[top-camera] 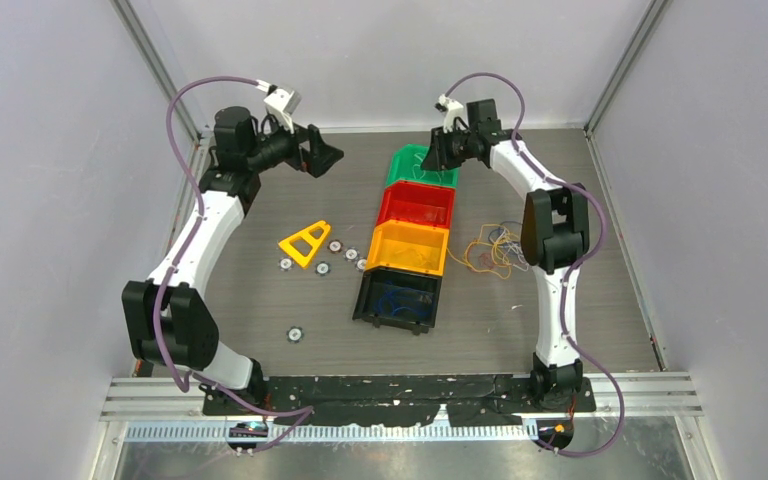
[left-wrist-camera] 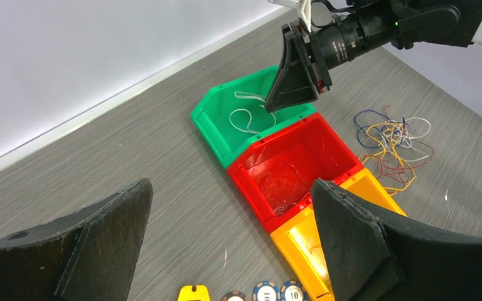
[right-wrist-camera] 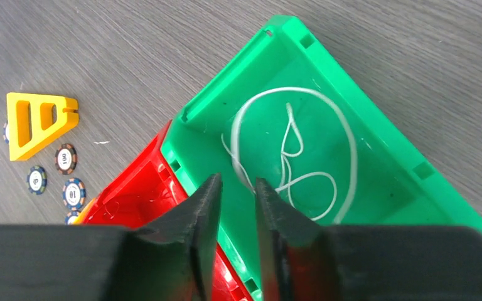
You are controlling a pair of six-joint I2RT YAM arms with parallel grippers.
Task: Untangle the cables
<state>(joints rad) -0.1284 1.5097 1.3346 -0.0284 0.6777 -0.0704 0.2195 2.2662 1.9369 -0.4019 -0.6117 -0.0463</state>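
My right gripper (right-wrist-camera: pixel 238 180) hangs over the green bin (right-wrist-camera: pixel 408 157), jaws a slit apart and gripping nothing I can see. The left gripper (left-wrist-camera: pixel 231 188) is spread wide, empty. One white cable (right-wrist-camera: pixel 353 153) lies in that bin, and the tangle (top-camera: pixel 495 250) sits on the table beside the yellow bin (top-camera: pixel 410 245). If I lift carelessly, the loop near my fingertips could snag and ride out. The right wrist view shows that closeness best; the overhead and left wrist views show the tangle.

mixed-colour cables (top-camera: pixel 495 250) tangled on table (top-camera: pixel 260 300); white strand (right-wrist-camera: pixel 289 150), perhaps coiled, in green bin (right-wrist-camera: pixel 383 122)
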